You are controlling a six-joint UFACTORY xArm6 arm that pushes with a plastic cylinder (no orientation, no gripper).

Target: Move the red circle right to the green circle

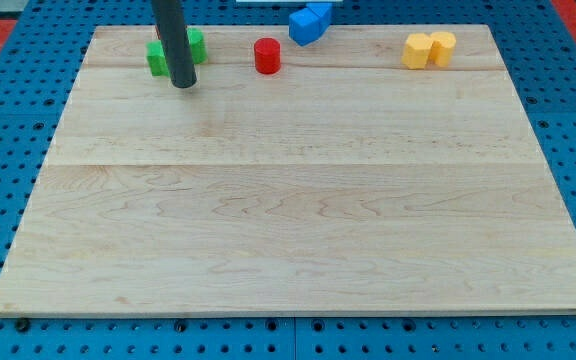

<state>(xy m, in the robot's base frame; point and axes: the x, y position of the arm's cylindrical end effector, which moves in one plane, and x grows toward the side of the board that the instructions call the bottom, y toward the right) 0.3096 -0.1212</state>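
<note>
The red circle stands near the view's top edge of the wooden board, left of centre. Two green blocks sit at the top left, partly hidden behind the rod: one to the rod's left and one to its right; I cannot tell which is the circle. My tip rests on the board just below the green blocks and to the left of the red circle, about 85 pixels from it.
Two blue blocks lie touching at the board's top edge, right of the red circle. Two yellow blocks sit side by side at the top right. A blue pegboard surrounds the board.
</note>
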